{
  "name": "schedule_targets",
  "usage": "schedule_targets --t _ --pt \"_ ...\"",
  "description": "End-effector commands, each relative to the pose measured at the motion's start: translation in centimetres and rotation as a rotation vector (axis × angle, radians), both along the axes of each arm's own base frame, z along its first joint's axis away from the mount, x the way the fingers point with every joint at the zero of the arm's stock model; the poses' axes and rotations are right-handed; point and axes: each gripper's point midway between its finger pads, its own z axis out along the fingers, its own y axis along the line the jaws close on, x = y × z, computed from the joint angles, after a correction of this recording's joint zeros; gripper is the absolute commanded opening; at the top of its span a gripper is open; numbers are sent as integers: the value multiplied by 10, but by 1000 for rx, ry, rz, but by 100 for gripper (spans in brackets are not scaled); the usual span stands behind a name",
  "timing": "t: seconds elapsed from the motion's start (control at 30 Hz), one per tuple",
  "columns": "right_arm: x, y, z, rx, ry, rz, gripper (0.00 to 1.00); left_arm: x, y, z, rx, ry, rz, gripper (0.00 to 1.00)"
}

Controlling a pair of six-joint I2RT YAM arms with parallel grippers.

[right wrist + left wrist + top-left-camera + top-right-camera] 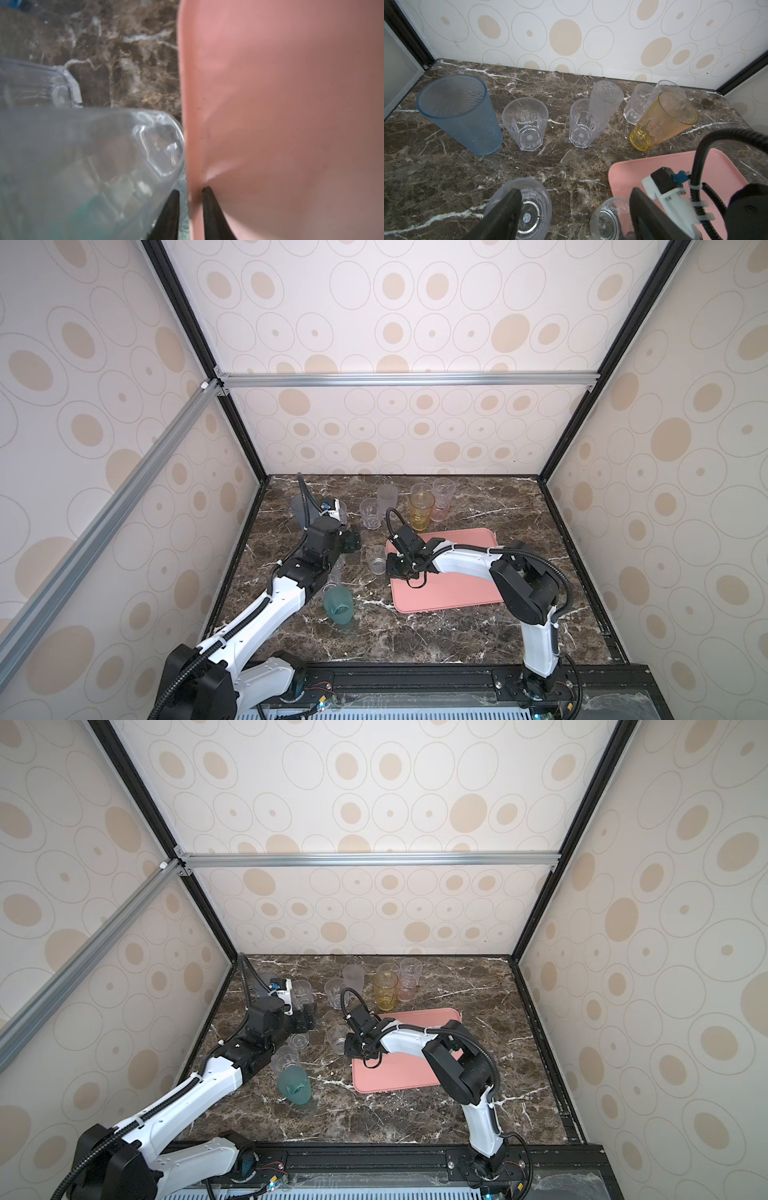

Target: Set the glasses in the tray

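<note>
Marble tabletop point(415, 635) bears eleven glasses point(422, 512), one tray point(457, 593); left tool point(575, 195) wide, right tool point(191, 190) narrowly parted astride its rim.

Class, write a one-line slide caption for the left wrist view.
Open left pincer over marble table; two clear glasses at its tips, blue glass and amber glass beyond, tray alongside.

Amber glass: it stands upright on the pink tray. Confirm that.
Not right. The amber glass does stand upright, but on the marble table, just past the far edge of the tray, not on it. The left wrist view shows this.
</note>
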Motion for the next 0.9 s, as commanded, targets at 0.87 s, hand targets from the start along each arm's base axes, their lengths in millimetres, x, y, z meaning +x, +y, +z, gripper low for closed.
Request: schedule_targets --t 0.87 --pt "90 -102 139 74 -39 -171 46 162 -35 -47 141 371 -223 62"
